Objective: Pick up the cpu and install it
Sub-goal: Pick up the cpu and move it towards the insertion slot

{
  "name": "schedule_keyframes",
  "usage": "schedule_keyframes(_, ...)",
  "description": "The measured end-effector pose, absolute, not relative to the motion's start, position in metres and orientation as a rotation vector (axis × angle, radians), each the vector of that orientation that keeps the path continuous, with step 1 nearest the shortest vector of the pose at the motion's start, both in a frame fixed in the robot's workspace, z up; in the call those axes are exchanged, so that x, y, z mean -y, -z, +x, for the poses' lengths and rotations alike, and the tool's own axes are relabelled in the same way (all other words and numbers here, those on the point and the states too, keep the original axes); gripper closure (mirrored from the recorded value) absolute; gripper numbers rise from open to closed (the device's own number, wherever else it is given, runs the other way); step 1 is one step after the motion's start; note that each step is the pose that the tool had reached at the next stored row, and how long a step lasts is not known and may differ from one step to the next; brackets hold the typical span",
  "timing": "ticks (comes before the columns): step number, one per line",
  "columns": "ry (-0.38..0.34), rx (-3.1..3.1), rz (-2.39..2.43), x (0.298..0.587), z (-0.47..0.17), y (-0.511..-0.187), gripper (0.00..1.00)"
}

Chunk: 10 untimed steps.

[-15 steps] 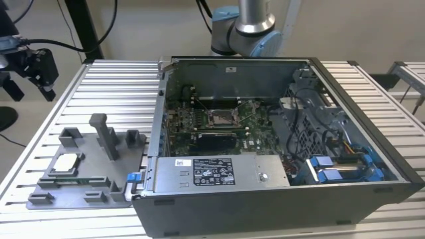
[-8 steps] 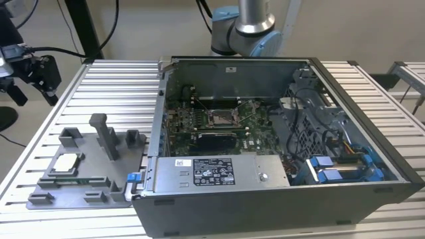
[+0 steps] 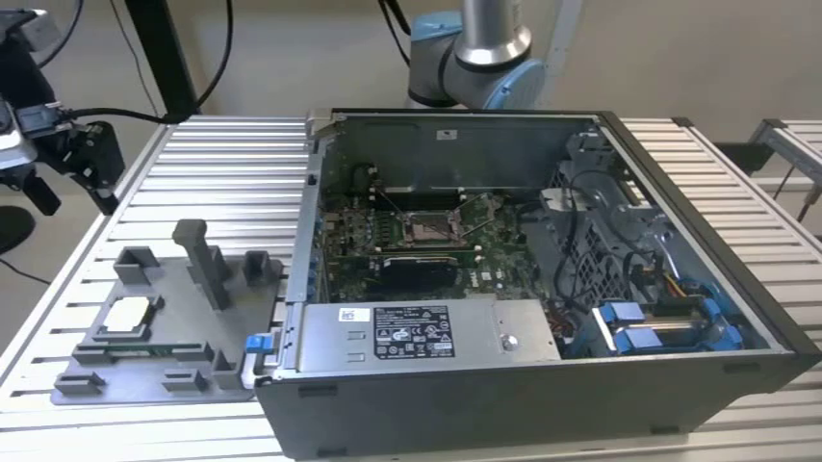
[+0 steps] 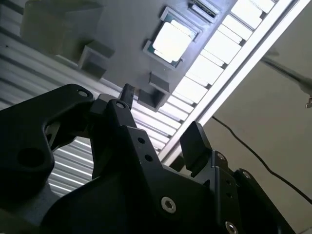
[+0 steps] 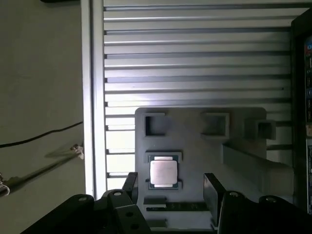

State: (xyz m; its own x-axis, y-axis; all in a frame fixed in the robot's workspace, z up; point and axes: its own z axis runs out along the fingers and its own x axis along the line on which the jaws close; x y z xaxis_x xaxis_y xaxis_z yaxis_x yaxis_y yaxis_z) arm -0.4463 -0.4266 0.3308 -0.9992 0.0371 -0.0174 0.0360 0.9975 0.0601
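Note:
The cpu (image 3: 129, 313), a small square chip with a silvery-white top, lies flat in a recess of the grey plastic tray (image 3: 154, 377) at the exterior view's left. In both wrist views the cpu (image 5: 163, 171) (image 4: 171, 41) sits on the tray (image 5: 195, 146) with nothing touching it. My gripper (image 3: 71, 178) hangs well above the table near its left edge, apart from the tray. Its black fingers (image 5: 213, 187) stand apart, so the gripper (image 5: 171, 187) (image 4: 161, 122) is open and holds nothing. In the first wrist view the cpu appears in the gap between the fingers, far below them.
An open computer case (image 3: 719, 318) fills the table's right half, with the motherboard socket (image 3: 430, 229) exposed and a silver power-supply box (image 3: 418, 332) at its front. Upright grey posts (image 3: 199, 260) rise from the tray. The ribbed table (image 3: 218, 173) ends just left of the tray.

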Motion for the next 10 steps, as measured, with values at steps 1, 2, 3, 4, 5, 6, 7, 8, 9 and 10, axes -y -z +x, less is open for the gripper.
schedule_keyframes(1, -0.093, -3.121, 0.057, 0.427, -0.446, -0.329, 0.00)
schedule_keyframes(2, -0.093, -3.121, 0.057, 0.427, -0.446, -0.327, 0.00)
schedule_keyframes(3, -0.093, -3.121, 0.057, 0.427, -0.446, -0.326, 0.00)
schedule_keyframes(4, -0.093, -3.121, 0.057, 0.427, -0.446, -0.324, 0.00)
schedule_keyframes(5, -0.093, -3.121, 0.057, 0.427, -0.445, -0.322, 0.00)
schedule_keyframes(6, -0.093, -3.121, 0.057, 0.427, -0.445, -0.320, 0.00)
schedule_keyframes(7, -0.093, -3.121, 0.057, 0.427, -0.445, -0.318, 0.00)
schedule_keyframes(8, -0.093, -3.121, 0.056, 0.427, -0.445, -0.317, 0.00)
schedule_keyframes(9, -0.093, -3.121, 0.056, 0.427, -0.445, -0.315, 0.00)
schedule_keyframes(10, -0.093, -3.121, 0.056, 0.427, -0.444, -0.313, 0.00)
